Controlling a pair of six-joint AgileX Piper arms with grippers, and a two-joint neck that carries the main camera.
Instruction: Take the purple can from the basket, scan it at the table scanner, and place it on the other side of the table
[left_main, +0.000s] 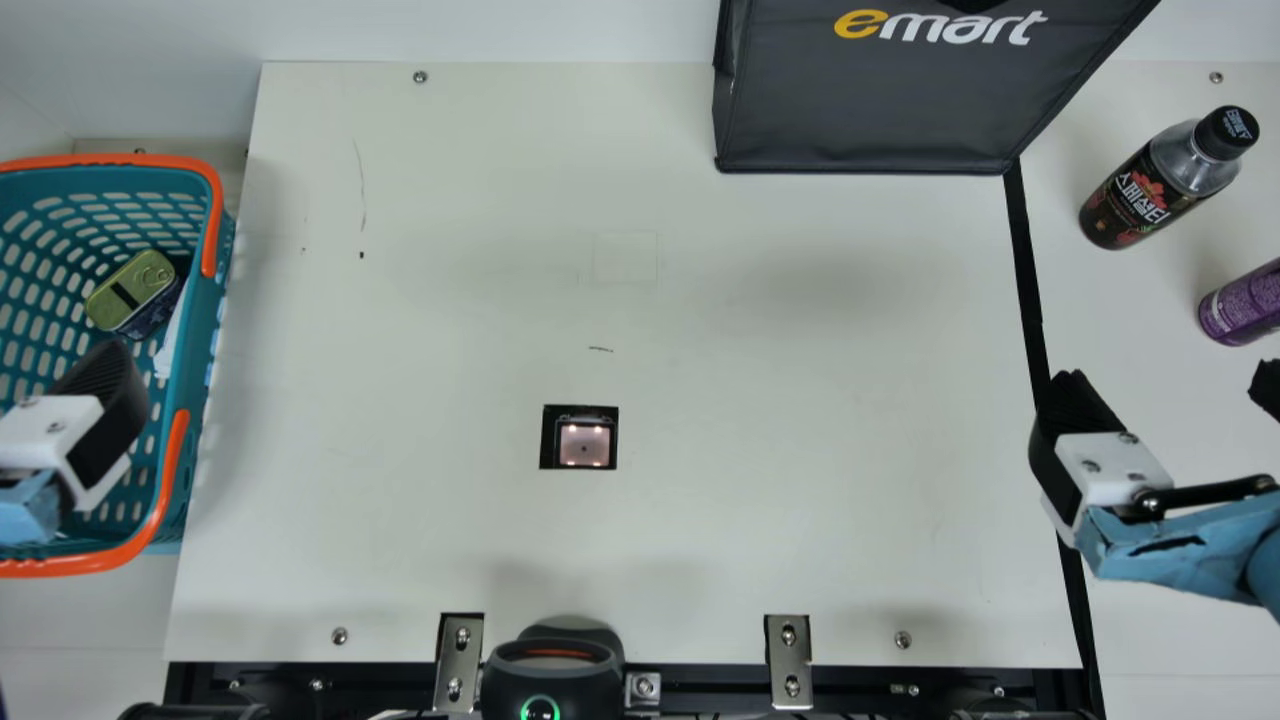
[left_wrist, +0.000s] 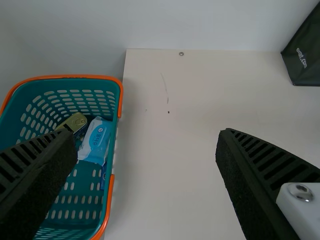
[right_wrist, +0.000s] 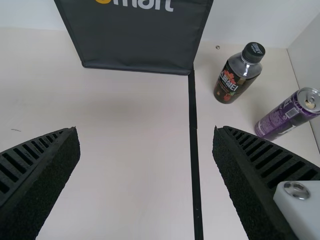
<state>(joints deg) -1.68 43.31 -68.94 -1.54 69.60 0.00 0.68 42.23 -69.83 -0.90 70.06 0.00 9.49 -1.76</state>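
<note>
1. The purple can (left_main: 1242, 304) stands on the surface (left_main: 800, 400) at the right edge of my main frame, past the black strip (left_main: 1027, 260) and near the dark bottle (left_main: 1150, 190).
2. My right hand (left_main: 1168, 392) is spread wide, holding nothing, lower right.
3. My left hand (left_main: 108, 385), also wide and empty, seems to hang over the basket (left_main: 170, 480) at left; the frame edge cuts it off.
4. The scanner window (left_main: 584, 445) sits just below centre; a dark bag (left_main: 860, 110) stands upper right.
</note>
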